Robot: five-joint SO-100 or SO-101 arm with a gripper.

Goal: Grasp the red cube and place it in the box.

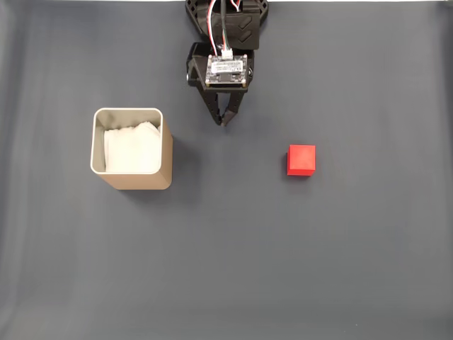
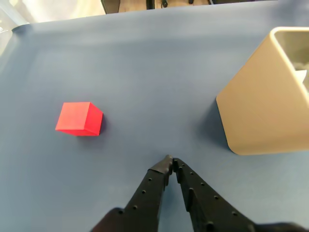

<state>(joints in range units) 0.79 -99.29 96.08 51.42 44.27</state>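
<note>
Fixed view from above first: the arm [image 1: 228, 32] reaches in from the top edge, and its gripper [image 1: 225, 122] points down the picture with the two dark fingers [image 1: 216, 110] drawn together to a single tip, holding nothing. A small circuit board with red and white wires sits on top of the wrist. The red cube [image 1: 301, 160] sits flat on the dark grey tabletop [image 1: 283, 269], to the right of the fingertips and a little lower in the picture, clearly apart from them. The box [image 1: 132, 180] stands upright on the left side, well apart from the cube, with the gripper roughly between the two but higher up. Its silvery rim frames a crumpled white lining, and the cube is not inside it.

Wrist view next: the gripper [image 2: 171, 162] comes up from the bottom edge, the black fingers [image 2: 149, 191] meeting at their tips with only a thin slit between them further back. Here the red cube [image 2: 79, 119] lies to the left of the tips, apart from them, one corner turned toward the camera. The box [image 2: 263, 113] rises on the right, its tan wall and pale rim cut off by the picture's edge, a bit of white lining just showing inside.
</note>
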